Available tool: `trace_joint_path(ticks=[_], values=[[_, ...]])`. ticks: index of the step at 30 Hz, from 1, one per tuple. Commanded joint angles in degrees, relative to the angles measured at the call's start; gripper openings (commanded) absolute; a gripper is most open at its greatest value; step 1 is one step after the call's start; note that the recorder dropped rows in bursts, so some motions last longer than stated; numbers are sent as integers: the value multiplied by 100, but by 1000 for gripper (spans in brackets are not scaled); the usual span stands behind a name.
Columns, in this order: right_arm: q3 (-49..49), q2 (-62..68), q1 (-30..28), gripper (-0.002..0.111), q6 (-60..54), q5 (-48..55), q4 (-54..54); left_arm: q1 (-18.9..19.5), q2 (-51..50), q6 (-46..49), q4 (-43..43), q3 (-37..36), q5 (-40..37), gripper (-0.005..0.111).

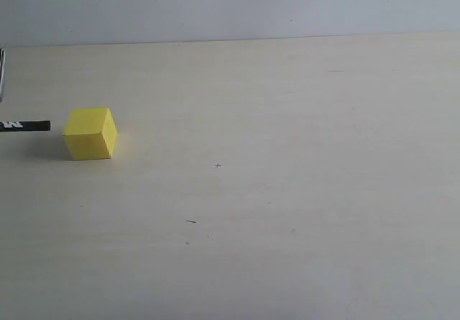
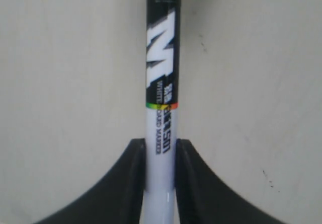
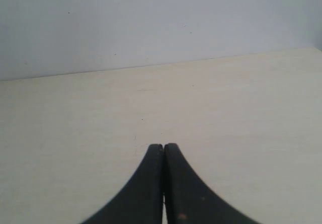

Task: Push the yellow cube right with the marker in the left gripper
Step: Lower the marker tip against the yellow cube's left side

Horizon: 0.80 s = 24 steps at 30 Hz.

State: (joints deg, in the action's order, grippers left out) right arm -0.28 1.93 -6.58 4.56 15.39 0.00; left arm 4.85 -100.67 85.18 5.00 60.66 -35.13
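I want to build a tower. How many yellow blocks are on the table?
1. The yellow block sits at the left of the table, just right of the marker tip. None looks hidden.

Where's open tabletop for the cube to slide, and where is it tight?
Bare table runs from the yellow cube rightward to the picture's edge, and in front of it. Crowded only on its left, where the marker points at it.

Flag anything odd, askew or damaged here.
Nothing stands out. The yellow cube sits flat and intact, the marker is held straight in the left pincer, and the table bears only a few tiny dark marks.
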Motion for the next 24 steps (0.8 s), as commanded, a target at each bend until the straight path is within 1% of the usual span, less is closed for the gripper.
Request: trace_joint_path(ticks=[1, 6, 8, 11, 15, 19, 21, 23, 24], values=[[28, 12, -8, 0, 0, -50, 0, 140, -315, 314, -169, 231, -271, 0], [28, 12, -8, 0, 0, -50, 0, 193, -727, 314, -179, 416, -347, 0], [28, 12, -8, 0, 0, -50, 0, 193, -814, 314, -179, 416, -260, 0], [28, 12, -8, 0, 0, -50, 0, 193, -839, 314, -179, 416, -156, 0], [28, 12, -8, 0, 0, -50, 0, 203, -839, 314, -144, 481, -331, 0], [28, 12, -8, 0, 0, -50, 0, 203, -853, 314, -183, 481, -231, 0], [28, 12, -8, 0, 0, -50, 0, 148, -900, 296, -246, 481, -216, 0], [28, 12, -8, 0, 0, -50, 0, -55, -955, 287, -417, 481, -236, 0], [28, 12, -8, 0, 0, -50, 0, -284, -1004, 287, -460, 481, -141, 0]])
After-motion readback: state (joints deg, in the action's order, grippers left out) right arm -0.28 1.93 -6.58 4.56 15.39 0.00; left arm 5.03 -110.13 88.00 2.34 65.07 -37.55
